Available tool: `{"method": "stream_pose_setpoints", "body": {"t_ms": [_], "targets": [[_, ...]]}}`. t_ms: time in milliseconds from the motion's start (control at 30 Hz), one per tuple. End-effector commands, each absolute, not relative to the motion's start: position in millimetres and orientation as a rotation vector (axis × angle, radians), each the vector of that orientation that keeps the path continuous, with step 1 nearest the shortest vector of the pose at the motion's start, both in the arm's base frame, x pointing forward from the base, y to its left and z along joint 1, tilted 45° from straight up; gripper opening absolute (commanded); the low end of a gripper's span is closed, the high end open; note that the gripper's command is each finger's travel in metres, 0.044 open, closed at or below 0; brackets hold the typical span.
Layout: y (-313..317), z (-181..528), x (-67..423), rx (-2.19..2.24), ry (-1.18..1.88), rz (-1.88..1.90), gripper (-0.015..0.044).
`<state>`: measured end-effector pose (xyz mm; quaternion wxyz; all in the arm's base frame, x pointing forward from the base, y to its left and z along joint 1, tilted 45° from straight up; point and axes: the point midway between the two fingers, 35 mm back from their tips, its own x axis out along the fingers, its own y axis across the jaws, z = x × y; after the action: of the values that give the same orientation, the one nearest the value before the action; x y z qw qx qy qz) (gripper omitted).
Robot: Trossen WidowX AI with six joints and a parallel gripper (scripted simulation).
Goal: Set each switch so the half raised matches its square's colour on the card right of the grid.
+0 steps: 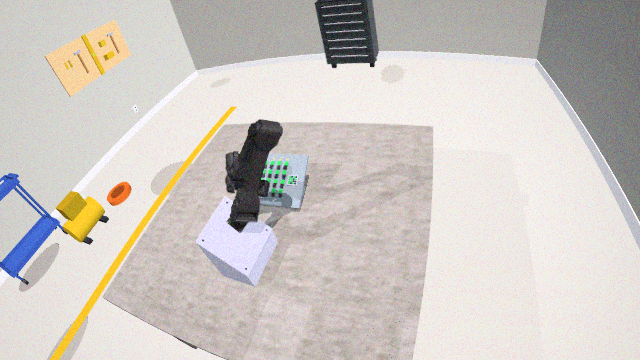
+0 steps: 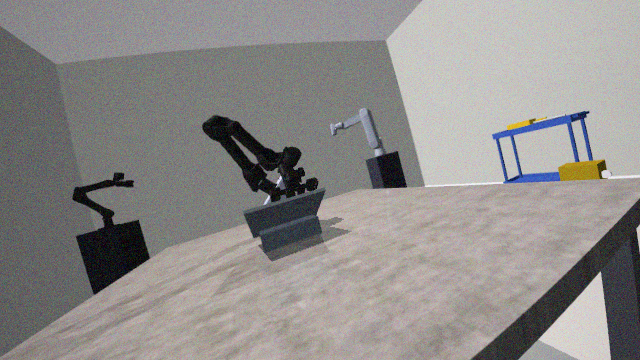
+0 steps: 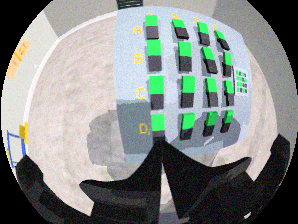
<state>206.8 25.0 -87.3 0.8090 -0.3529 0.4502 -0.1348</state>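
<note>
The light grey switch panel (image 1: 300,163) (image 2: 285,214) (image 3: 129,63) stands tilted on the table in front of the arm. Its grid of green and dark grey rocker switches (image 1: 276,178) (image 3: 189,76) has rows lettered A to D in the wrist view. The small card (image 1: 293,180) (image 3: 241,82) lies at the grid's right edge; its squares are too small to read. My gripper (image 3: 160,144) (image 2: 296,187) is shut on nothing. It hangs just above the panel's near edge, with its tips by the leftmost switch of row D (image 3: 158,124). In the top view the arm hides the grid's left side.
The arm stands on a white pedestal (image 1: 238,248) on the wide table (image 1: 350,225) (image 2: 400,260). Off the table are a black drawer cabinet (image 1: 347,31), a blue cart (image 1: 22,235) (image 2: 545,145), a yellow box (image 1: 80,215), an orange ring (image 1: 119,193), and two other arms (image 2: 102,200) (image 2: 367,132).
</note>
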Motion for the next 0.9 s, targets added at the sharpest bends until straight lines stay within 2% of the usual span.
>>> {"method": "stream_pose_setpoints", "body": {"t_ms": [0,867], "targets": [[20.4,-91.8,208.8,-0.762,0.967,-0.289,0.0000],[17.3,-95.1,211.5,-0.763,0.967,-0.289,0.0000]]}}
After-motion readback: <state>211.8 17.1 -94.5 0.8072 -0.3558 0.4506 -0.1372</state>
